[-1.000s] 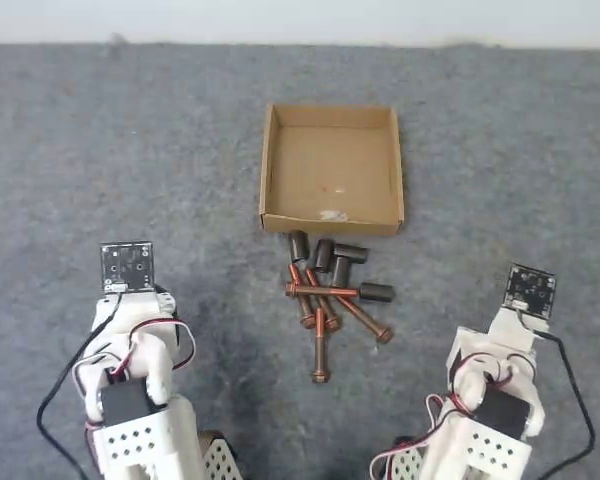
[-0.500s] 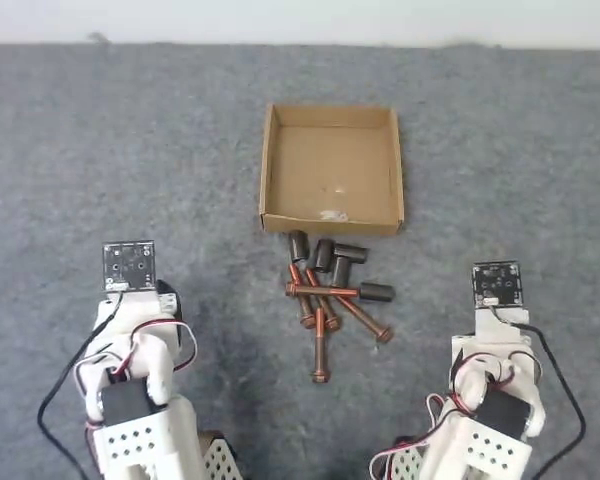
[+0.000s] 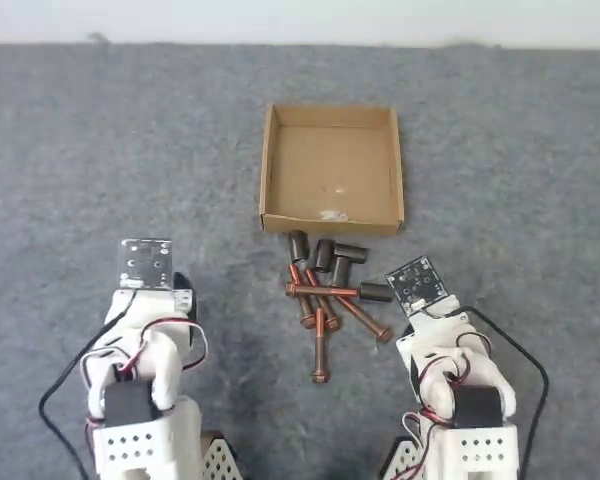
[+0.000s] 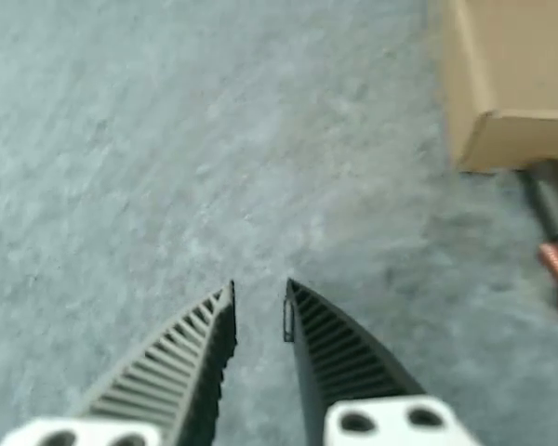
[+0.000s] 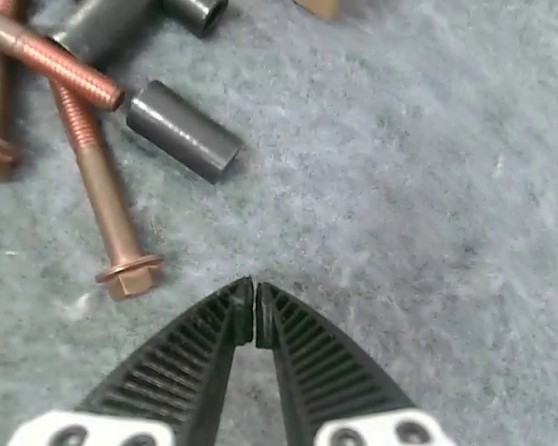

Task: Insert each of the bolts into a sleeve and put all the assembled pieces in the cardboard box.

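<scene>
Right gripper (image 5: 255, 311) swung in beside bolts (image 3: 320, 345), closed and empty; left gripper (image 4: 259, 316) slightly open. First pickup likely; nothing assembled.

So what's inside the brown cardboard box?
Nothing yet: the shallow brown cardboard box holds just its bare floor with a small pale mark. The copper-coloured bolts and dark metal sleeves all lie outside, on the grey carpet. Its near wall may hide a thin strip of floor.
</scene>
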Controlling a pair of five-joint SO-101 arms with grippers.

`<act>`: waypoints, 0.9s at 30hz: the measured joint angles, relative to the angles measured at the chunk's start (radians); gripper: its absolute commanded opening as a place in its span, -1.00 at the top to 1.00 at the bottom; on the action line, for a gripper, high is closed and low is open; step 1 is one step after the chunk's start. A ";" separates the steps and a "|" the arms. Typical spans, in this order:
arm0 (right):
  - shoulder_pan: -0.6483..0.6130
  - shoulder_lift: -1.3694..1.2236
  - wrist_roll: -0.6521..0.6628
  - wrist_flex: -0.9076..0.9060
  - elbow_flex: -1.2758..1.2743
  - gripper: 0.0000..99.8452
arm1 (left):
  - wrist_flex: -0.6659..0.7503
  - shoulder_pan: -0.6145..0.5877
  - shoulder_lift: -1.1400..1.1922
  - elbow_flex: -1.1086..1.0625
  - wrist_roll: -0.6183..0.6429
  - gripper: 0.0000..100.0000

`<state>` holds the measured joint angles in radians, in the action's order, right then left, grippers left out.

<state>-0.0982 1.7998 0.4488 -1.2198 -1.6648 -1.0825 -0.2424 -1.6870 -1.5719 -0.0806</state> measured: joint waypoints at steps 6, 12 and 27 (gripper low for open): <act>-0.002 0.000 0.000 0.000 0.000 0.98 | 0.058 0.038 0.172 0.130 0.040 0.83; -0.002 0.000 0.000 0.000 0.000 0.98 | 0.110 0.080 0.552 0.235 0.106 0.83; -0.003 0.002 0.000 0.012 0.074 0.98 | 0.351 -0.026 0.669 0.144 0.114 0.83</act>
<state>-0.1013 1.8013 0.4488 -1.2075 -1.5911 -0.7311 -0.2685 -1.0180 -1.4277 0.0330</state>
